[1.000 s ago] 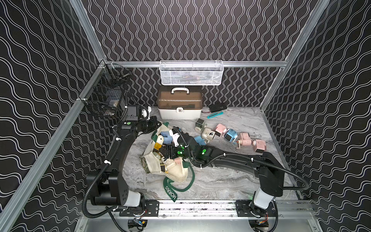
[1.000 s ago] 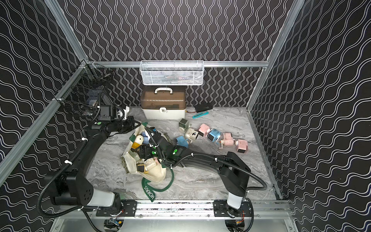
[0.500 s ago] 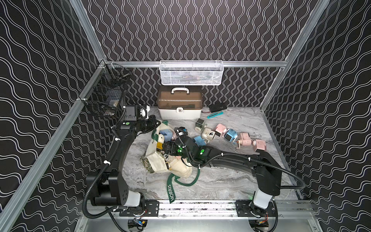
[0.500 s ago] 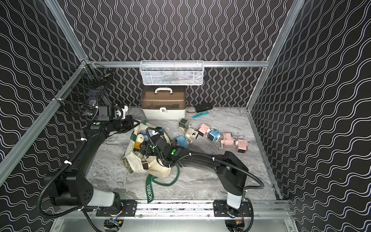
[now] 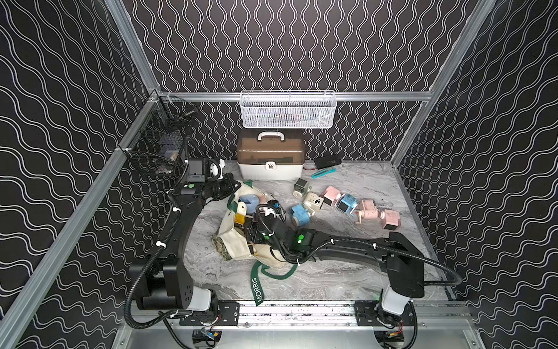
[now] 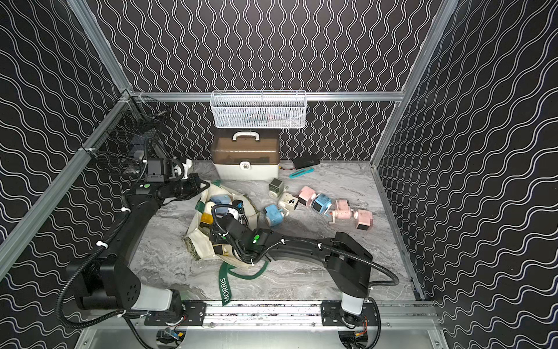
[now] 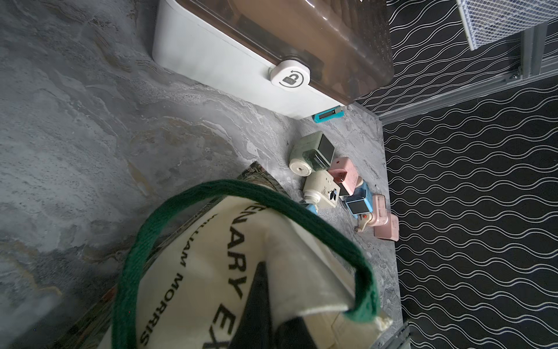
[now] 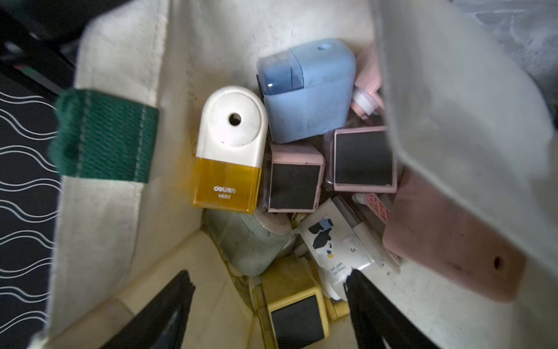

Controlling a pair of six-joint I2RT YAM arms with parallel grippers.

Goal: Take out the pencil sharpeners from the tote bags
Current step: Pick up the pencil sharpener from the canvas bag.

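Right wrist view: spread right pincer [image 8: 268,276] has been lowered into tote bag [image 8: 120,226], rim pinched by left pincer [image 5: 234,185]. A grasp is judged imminent.

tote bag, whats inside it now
In the tote bag: pencil sharpeners in a pile, light blue, white-and-amber, pink, pale green, yellow, cream. The open right end effector hangs over them. Anything beneath the pile or the bag's folded side is hidden.

Grey marbled tabletop [image 5: 332,281]: cream tote bag [image 5: 237,246] slumped left of centre, loose sharpeners [image 5: 347,205] strung out beside it, white-and-brown case [image 5: 270,172] at back, teal tool [image 5: 323,172] just beside.
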